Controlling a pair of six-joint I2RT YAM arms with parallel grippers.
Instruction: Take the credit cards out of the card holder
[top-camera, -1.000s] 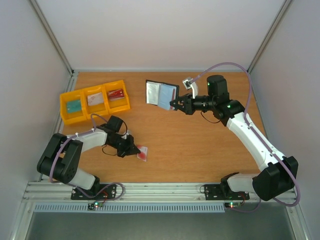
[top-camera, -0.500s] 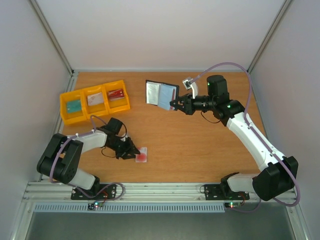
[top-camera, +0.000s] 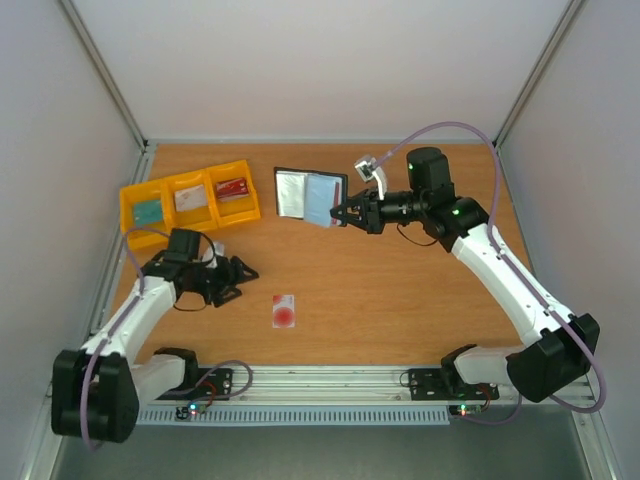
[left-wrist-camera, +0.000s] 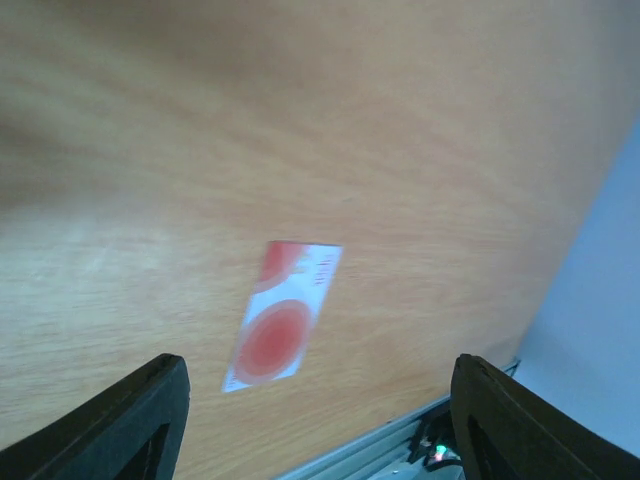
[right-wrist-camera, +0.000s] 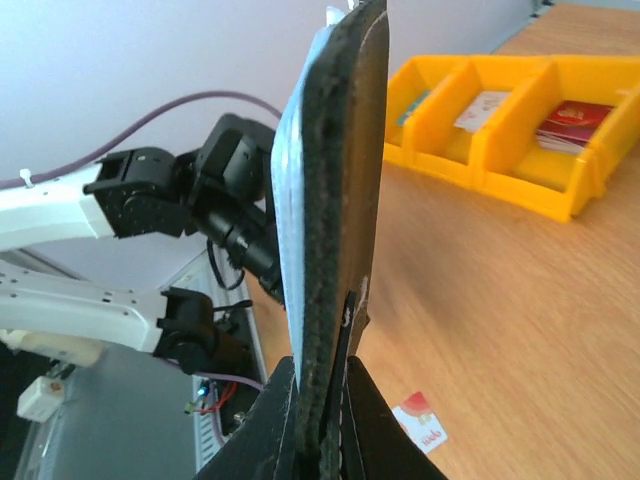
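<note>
The red-circle credit card (top-camera: 284, 311) lies out at lower centre. The left gripper (top-camera: 240, 280) hangs spread and empty. The right gripper (top-camera: 339, 213) clamps the open card holder (top-camera: 310, 195), which likely has cards left inside.

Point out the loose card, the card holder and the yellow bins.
loose card (top-camera: 285, 316), top view, its red circle.
card holder (top-camera: 322, 198), top view, blue inner pocket.
yellow bins (top-camera: 185, 176), top view, far rim.
</note>
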